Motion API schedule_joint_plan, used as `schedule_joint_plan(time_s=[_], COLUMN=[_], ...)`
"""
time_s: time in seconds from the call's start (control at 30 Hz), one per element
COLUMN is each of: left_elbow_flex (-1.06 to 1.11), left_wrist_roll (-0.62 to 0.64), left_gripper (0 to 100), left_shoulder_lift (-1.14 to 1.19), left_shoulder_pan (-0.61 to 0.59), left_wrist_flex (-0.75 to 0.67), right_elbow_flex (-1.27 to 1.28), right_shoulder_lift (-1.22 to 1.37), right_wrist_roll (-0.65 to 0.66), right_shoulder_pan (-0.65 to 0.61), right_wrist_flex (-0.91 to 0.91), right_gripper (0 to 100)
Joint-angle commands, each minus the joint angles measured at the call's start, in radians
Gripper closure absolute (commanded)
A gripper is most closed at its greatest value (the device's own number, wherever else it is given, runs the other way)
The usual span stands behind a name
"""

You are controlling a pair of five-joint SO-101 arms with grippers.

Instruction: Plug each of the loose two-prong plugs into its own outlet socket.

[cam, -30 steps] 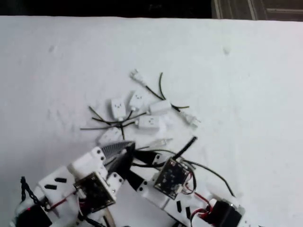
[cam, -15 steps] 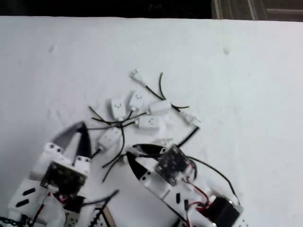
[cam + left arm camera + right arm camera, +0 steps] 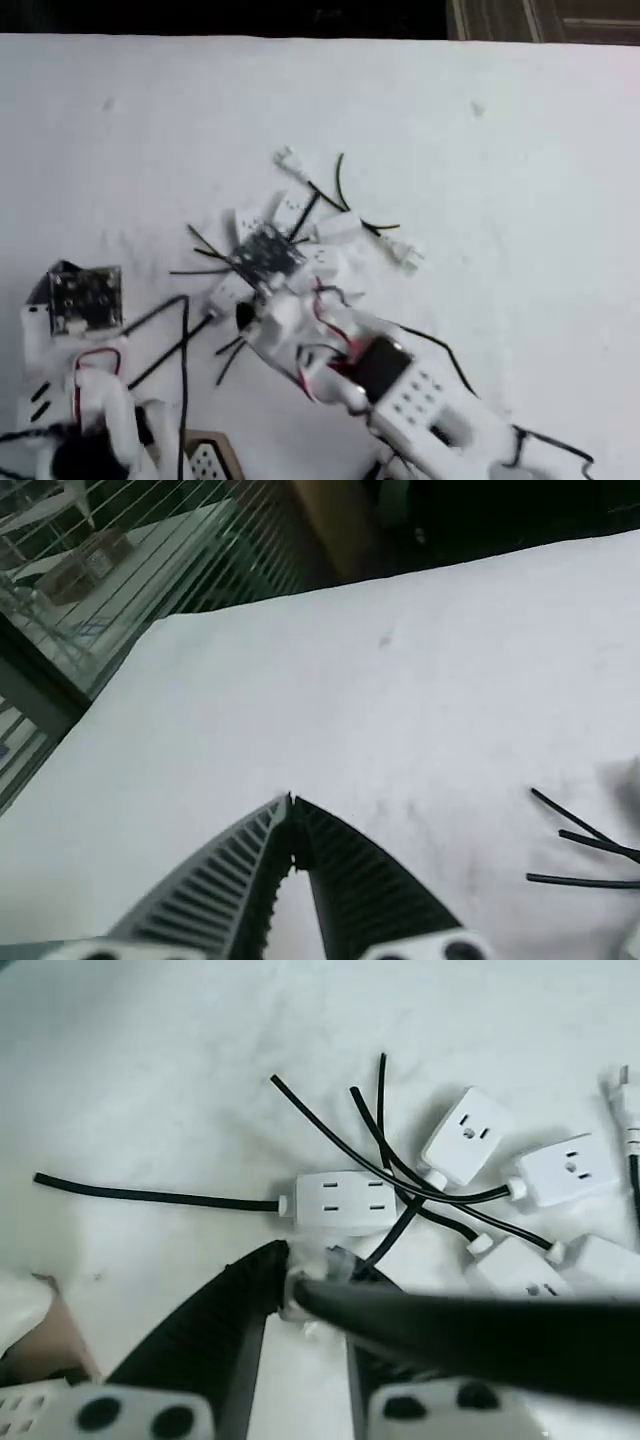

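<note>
1. Since the earlier frames, the right arm point(image 3: 390, 370) had swung forward over the socket cluster. The left arm point(image 3: 85, 300) had drawn back toward the near left edge of the table point(image 3: 500, 150).
2. The right gripper point(image 3: 305, 1272) was closed on a small white two-prong plug point(image 3: 300, 1288). The plug's front end pointed at the nearest outlet socket point(image 3: 340, 1203) and sat just short of it.
3. The left gripper point(image 3: 291, 815) had its fingers pressed together with nothing between them, over bare table.
4. Judged step: seating the held plug in that socket.
   - Square the prongs to one slot pair on the slotted face.
   - Advance straight, without twisting.
   - The socket lay loose and would probably slide, so bracing it near its cord point(image 3: 150, 1195) with the idle gripper would help.
5. Beyond it lay further sockets point(image 3: 462, 1135) under crossing black leads, and two loose plugs point(image 3: 285, 157) at the cluster's far side.
6. Limits of view:
   - A dark blurred band point(image 3: 480, 1335), probably the plug's own lead, covered one finger and the grip.
   - The prongs were too blurred to check for contact.
   - From above, the wrist board point(image 3: 265, 255) covered the gripper and several sockets, so their count could not be confirmed.
</note>
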Motion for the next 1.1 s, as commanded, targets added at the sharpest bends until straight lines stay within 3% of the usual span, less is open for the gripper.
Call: schedule_joint_plan(time_s=[0.0, 0.3, 0.7, 1.07], left_elbow_flex=[0.149, 0.390, 0.377, 0.328], left_wrist_roll=[0.003, 0.054, -0.034, -0.040], left_gripper=[98, 98, 98, 98], left_shoulder_lift=[0.007, 0.007, 0.013, 0.015], left_shoulder_pan=[-0.036, 0.019, 0.426, 0.447], left_wrist_flex=[-0.150, -0.405, -0.327, -0.193], right_elbow_flex=[-0.081, -0.147, -0.140, -0.104], right_shoulder_lift=[0.147, 0.335, 0.343, 0.337], right_wrist_roll=[-0.002, -0.002, -0.002, -0.002], right_shoulder_pan=[0.012, 0.099, 0.300, 0.344], right_wrist_flex=[-0.097, -0.191, -0.183, -0.186], right_gripper=[98.1, 98.1, 98.1, 98.1])
